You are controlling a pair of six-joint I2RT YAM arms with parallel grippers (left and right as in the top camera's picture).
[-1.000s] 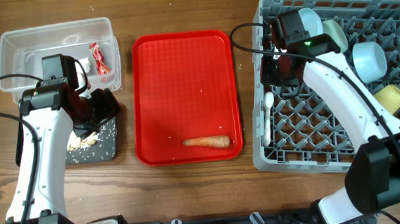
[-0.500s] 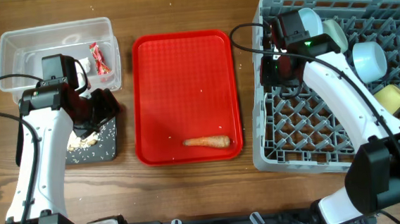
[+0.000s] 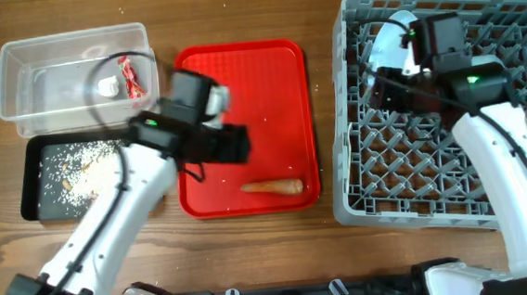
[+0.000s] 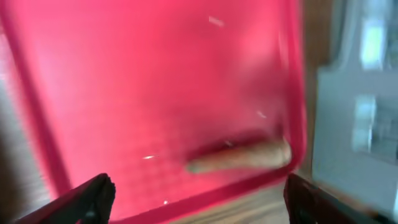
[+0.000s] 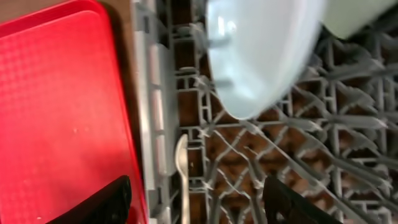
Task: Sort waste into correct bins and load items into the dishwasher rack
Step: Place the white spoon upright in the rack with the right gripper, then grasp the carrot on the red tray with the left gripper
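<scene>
At the desk's left the clear tub (image 3: pixel 16 67) holds the candy wrapper (image 3: pixel 127 76) and the tissue (image 3: pixel 106 86), and the black tray (image 3: pixel 35 202) just in front of it carries the food scraps (image 3: pixel 79 170); the left hand (image 4: pixel 199 199) hovers over the red serving tray (image 3: pixel 240 84), spread wide and empty, above the carrot (image 4: pixel 239 157) lying loose near that tray's front rim. Further right, the right hand (image 5: pixel 196 205) hangs over the dishwasher rack (image 3: pixel 370 200), also wide and empty; the white spoon (image 5: pixel 181 163) lies inside by the rack's left wall, and the white plate (image 5: pixel 261 50) sits among the pegs.
</scene>
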